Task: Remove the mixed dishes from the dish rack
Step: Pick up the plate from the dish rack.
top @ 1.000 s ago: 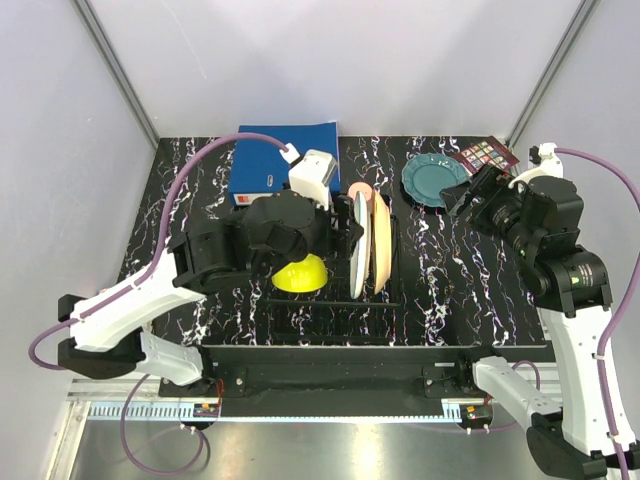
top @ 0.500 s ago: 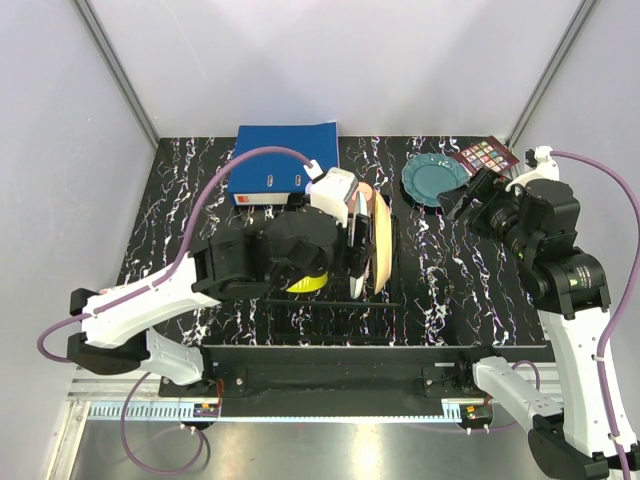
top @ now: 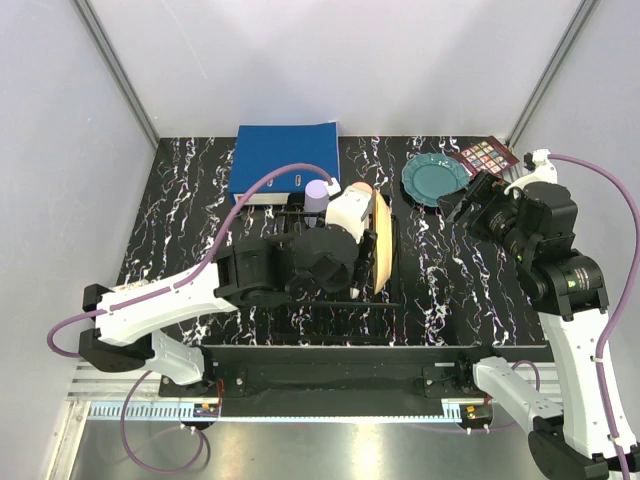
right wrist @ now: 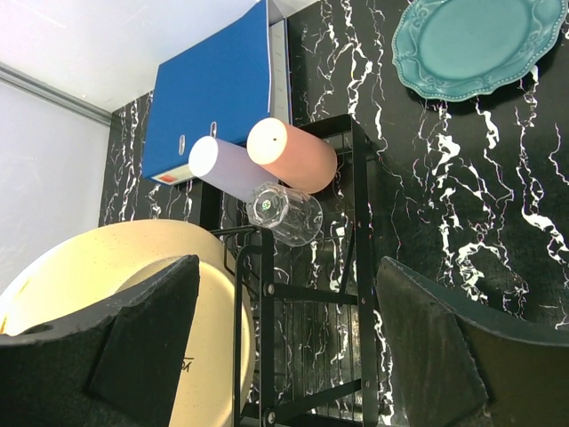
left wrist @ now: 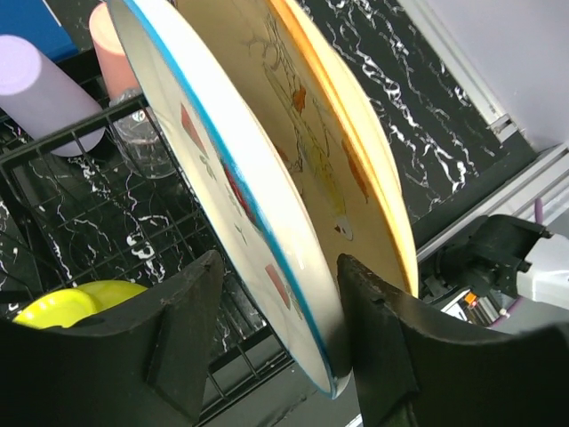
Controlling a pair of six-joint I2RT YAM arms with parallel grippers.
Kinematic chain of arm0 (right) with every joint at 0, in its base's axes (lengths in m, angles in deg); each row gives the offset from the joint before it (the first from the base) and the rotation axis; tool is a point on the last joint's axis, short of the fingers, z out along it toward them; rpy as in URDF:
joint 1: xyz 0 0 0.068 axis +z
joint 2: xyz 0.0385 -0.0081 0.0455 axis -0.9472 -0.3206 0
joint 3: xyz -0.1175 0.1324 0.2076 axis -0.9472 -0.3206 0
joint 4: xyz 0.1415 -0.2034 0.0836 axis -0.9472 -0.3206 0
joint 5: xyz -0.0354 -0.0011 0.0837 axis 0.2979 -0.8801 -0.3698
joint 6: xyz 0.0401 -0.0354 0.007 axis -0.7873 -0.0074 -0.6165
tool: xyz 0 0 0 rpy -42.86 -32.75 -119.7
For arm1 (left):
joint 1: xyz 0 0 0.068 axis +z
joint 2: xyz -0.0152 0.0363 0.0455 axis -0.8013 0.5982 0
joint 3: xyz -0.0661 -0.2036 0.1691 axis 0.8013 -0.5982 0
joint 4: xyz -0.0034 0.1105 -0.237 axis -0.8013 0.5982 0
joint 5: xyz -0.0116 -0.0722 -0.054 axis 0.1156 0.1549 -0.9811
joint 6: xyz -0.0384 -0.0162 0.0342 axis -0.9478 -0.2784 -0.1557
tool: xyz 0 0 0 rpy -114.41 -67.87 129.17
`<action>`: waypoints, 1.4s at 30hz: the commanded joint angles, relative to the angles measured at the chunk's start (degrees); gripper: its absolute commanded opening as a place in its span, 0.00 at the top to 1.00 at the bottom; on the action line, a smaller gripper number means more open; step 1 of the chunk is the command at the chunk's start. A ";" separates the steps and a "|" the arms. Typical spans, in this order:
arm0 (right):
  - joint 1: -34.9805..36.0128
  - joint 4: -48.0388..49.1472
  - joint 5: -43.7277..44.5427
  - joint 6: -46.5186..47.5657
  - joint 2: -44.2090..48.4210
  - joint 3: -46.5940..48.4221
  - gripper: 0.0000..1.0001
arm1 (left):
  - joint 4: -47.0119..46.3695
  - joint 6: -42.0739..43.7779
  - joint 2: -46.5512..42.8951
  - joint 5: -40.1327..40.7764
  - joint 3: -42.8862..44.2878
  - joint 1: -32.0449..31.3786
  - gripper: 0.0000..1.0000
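Dish rack (top: 396,262) sits mid-table, loaded; the white watermelon-print plate (left wrist: 231,178) stands on edge in it, leaning, with the peach plate (left wrist: 356,160) just to its right; the left gripper (left wrist: 280,267) is down over them, jaws spread astride the watermelon plate's rim, one finger (left wrist: 182,334) clear of its printed face, the other (left wrist: 378,338) at its back, and whether that one touches I cannot tell; yellow bowl (left wrist: 80,302) low in the rack beside that gripper; at the far end, lilac cup (right wrist: 227,169), salmon-pink cup (right wrist: 293,153) and clear glass (right wrist: 284,213) clustered together, closed ends up. Teal plate (top: 435,180) lies flat on the black marbled table (top: 180,200), right of the rack; the right gripper (top: 465,205) hovers near it, jaws wide, nothing between them; blue binder (top: 283,155) lies behind the rack.
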 commanded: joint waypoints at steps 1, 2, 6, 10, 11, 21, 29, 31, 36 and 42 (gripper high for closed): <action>0.65 1.34 0.53 1.14 0.36 -0.10 0.12 | -0.25 -0.49 0.35 2.64 -1.23 -0.29 0.46; 0.82 1.42 0.62 1.23 0.45 -0.19 0.12 | -0.33 -0.49 0.61 2.90 -1.40 -0.37 0.49; 1.00 1.60 0.71 1.32 0.28 -0.45 0.12 | -0.42 -0.23 0.79 3.26 -1.67 -0.73 0.64; 1.17 1.77 0.62 1.40 0.19 -0.54 0.12 | -0.77 0.30 0.18 3.43 -1.67 -1.08 0.79; 1.09 1.78 0.71 1.32 0.19 -0.37 0.13 | -0.69 0.48 0.00 3.35 -1.49 -1.08 0.82; 1.26 2.13 0.71 1.23 -0.43 0.69 0.12 | 0.72 3.99 -3.16 3.61 5.71 -1.43 1.00; 1.44 2.21 0.62 1.23 -0.78 1.39 0.12 | 1.69 7.77 -2.81 4.75 14.50 -2.13 1.00; 1.61 2.30 0.62 1.23 -0.87 1.48 0.12 | 1.86 9.08 -2.64 5.54 16.16 -2.05 1.00; 1.53 2.21 0.62 1.32 -0.96 1.74 0.12 | 2.48 12.07 -2.81 7.47 19.77 -2.13 1.00; 1.79 2.13 0.53 0.88 -1.75 3.15 0.12 | 2.74 18.49 -3.69 13.45 27.59 -2.05 1.00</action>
